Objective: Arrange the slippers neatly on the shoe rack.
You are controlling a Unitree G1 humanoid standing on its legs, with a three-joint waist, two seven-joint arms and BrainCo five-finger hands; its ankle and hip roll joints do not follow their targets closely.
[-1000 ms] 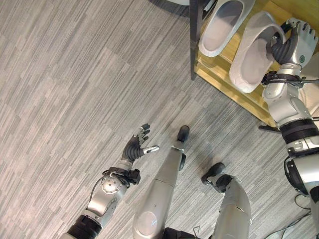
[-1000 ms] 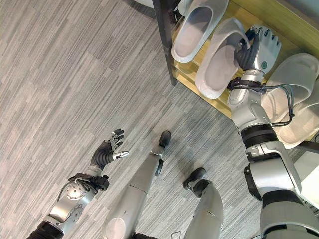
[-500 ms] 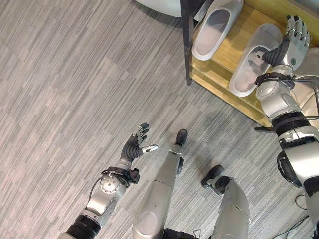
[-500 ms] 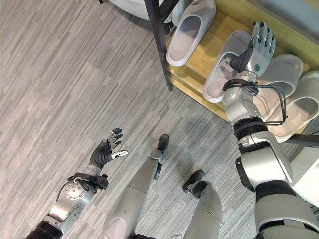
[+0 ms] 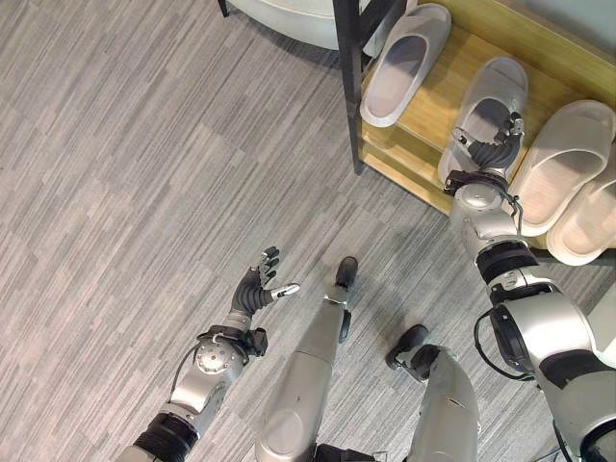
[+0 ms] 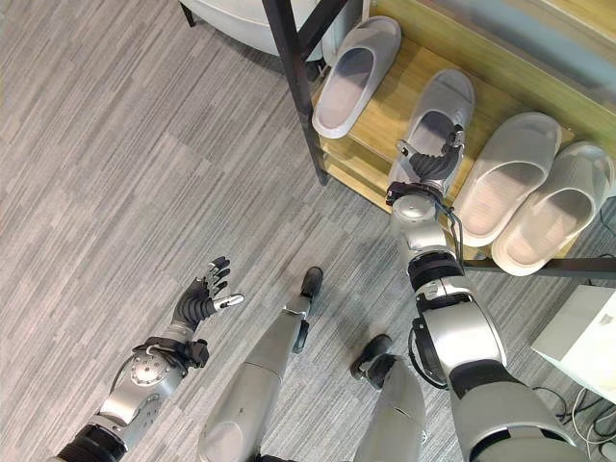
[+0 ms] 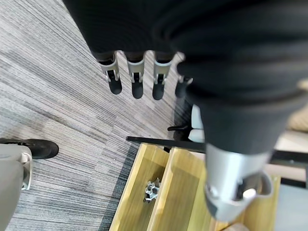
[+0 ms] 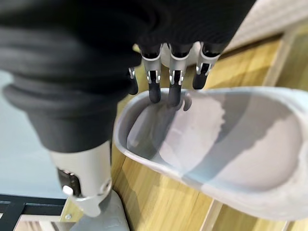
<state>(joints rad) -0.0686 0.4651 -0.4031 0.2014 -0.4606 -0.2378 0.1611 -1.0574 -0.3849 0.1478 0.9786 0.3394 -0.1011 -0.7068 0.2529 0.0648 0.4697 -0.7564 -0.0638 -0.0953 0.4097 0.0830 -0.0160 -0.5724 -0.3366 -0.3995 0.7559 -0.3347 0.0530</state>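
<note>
Wooden shoe rack [image 5: 438,96]: right robot hand [image 8: 168,72] fingers straight above grey slipper [image 8: 216,144]; left robot hand [image 5: 262,289] spread.

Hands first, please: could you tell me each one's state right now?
Left hand: open, holding nothing.
Right hand: open, over the pale grey rubber slipper.

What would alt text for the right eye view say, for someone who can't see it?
Seen from above, the robot's right hand hovers over a grey slipper on a wooden shoe rack, beside another grey slipper and a beige pair. Its left hand hangs open over the grey floor.
</note>
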